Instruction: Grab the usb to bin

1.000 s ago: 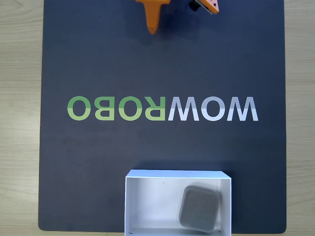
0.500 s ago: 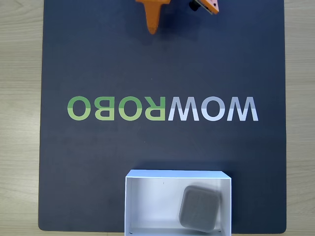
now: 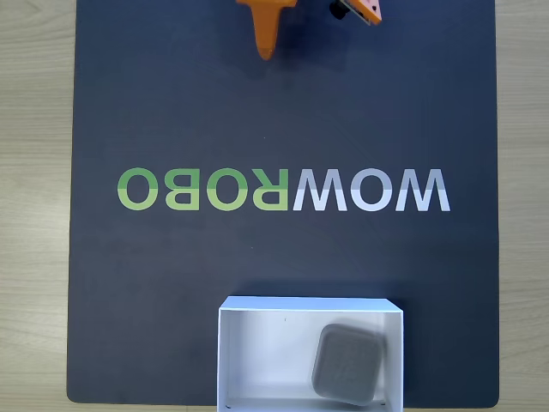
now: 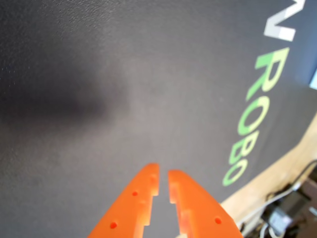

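Fixed view is showing the usb (image 3: 346, 364) lying inside the bin (image 3: 257, 343), the orange pincer (image 4: 163, 184) hovering nearly pressed together, empty, well apart, risking nudging the bin only if swinging back.

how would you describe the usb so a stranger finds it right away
In the fixed view, find the dark mat with the WOWROBO lettering, then the white bin at its bottom edge. The usb lies in its right half: a small grey rounded square.
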